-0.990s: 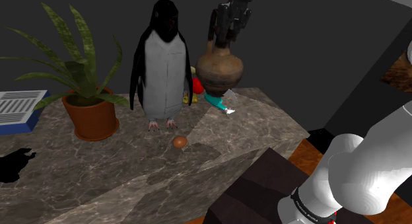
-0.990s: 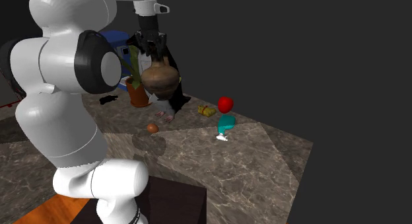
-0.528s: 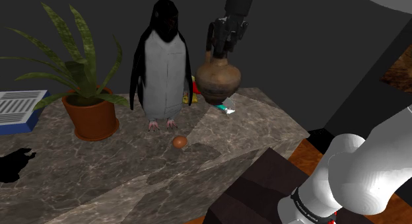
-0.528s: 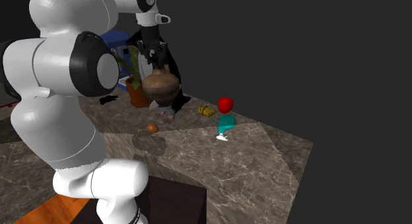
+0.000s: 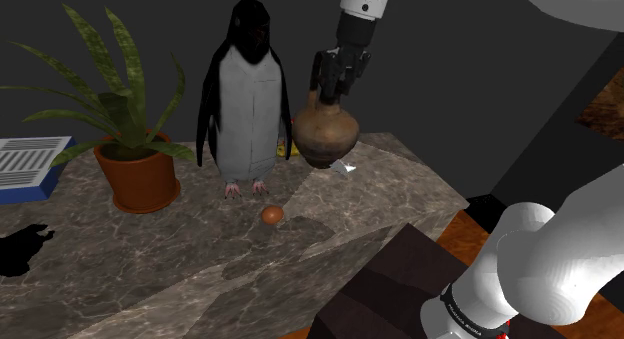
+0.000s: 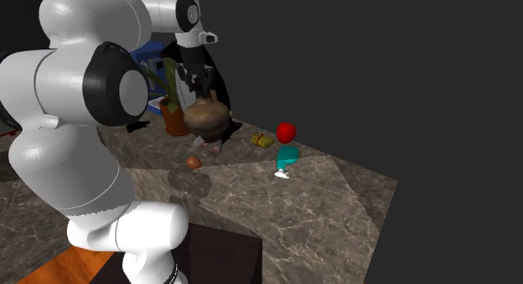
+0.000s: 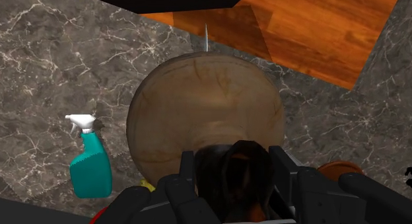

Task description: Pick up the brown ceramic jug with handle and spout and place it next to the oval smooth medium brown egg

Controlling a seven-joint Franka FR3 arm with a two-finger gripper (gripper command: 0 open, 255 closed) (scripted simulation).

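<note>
One round-bellied brown ceramic jug [image 5: 325,135] hung above the grey marble tabletop [image 5: 180,257], the black two-finger gripper [image 5: 330,90] clamped on its narrow neck. It looked heavy, stiff, breakable; the neck seemed the surest hold. The small brown egg [image 5: 272,215] lay on the marble nearby.

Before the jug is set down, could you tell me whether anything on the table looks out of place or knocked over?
The teal spray bottle lies flat on its side on the marble table instead of standing. The brown jug hangs upright in the gripper, and nothing looks spilled or broken.
</note>
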